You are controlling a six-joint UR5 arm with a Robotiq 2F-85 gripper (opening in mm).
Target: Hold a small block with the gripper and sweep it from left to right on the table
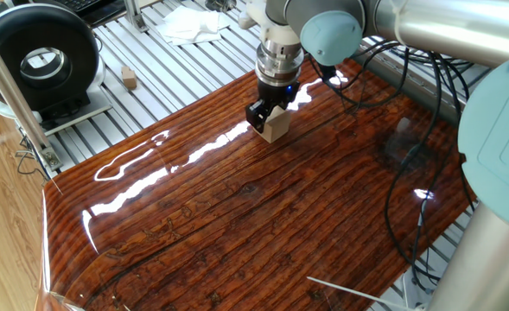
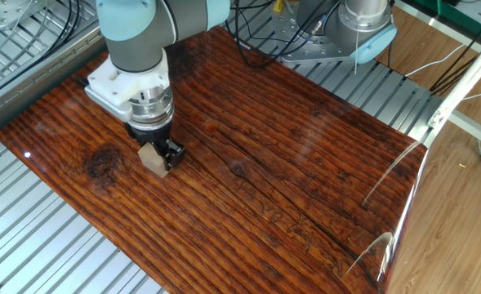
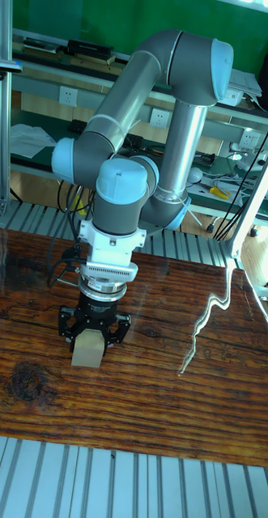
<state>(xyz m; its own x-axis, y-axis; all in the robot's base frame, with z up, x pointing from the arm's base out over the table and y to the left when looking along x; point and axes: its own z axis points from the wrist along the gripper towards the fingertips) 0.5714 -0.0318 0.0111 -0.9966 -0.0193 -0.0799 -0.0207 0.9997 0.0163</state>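
You see a glossy, dark reddish-brown wood-grained table (image 1: 237,216), a matt, smooth pale beige wooden cube (image 1: 276,126), and ribbed bare aluminium slats (image 2: 52,245) with a dull sheen.

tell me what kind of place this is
Most likely a robotics lab or test bench. An industrial arm's gripper holds a small block on a glossy table laid over an aluminium slat frame, with loose cables and cluttered shelves behind.
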